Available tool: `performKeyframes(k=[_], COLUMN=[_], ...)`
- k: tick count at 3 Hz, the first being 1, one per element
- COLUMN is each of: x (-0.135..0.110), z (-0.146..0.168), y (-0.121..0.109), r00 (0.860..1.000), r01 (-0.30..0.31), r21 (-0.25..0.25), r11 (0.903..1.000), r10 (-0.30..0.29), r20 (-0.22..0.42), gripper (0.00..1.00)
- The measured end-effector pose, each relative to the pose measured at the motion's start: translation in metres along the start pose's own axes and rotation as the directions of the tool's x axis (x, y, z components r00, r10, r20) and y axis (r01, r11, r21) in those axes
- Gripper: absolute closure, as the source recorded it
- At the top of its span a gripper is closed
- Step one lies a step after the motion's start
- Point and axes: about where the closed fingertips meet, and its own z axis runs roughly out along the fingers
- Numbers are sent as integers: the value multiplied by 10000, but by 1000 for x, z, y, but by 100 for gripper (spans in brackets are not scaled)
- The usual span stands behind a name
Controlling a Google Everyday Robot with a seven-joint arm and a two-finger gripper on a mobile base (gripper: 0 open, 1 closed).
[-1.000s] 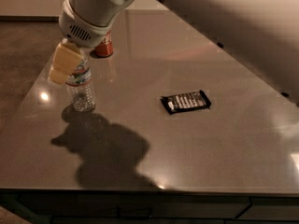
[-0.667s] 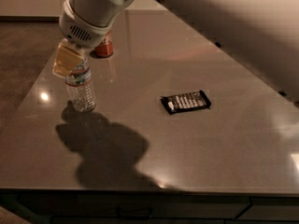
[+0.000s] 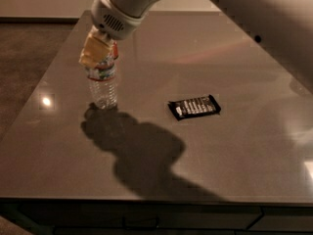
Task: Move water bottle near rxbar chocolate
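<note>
Clamps gripper point(image 3: 98, 53) jaws around the neck of the water bottle point(image 3: 103, 87) near the left edge of the table point(image 3: 234, 170), nudged slightly rightward since a moment ago, well apart from the rxbar chocolate point(image 3: 194, 106).

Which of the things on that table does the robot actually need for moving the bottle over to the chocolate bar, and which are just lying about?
Part of the job: water bottle, upright on the table; rxbar chocolate, lying flat, apart from it; gripper, closed on the bottle's top.
Just lying about: red soda can, mostly hidden behind the gripper.
</note>
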Motion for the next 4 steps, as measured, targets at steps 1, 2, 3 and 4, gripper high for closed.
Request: performKeyframes(k=[1, 2, 3, 4], x=[22, 50, 79, 105], z=[-20, -35, -48, -61], y=[-23, -44, -61, -74], r00=[9990, 9953, 9878, 9786], r01=[-443, -952, -1540, -2032], r21=[71, 188, 511, 910], r11=[9990, 9953, 9867, 9749], r10=[443, 955, 1550, 2054], r20=[10, -138, -150, -158], gripper=[100, 100, 100, 100])
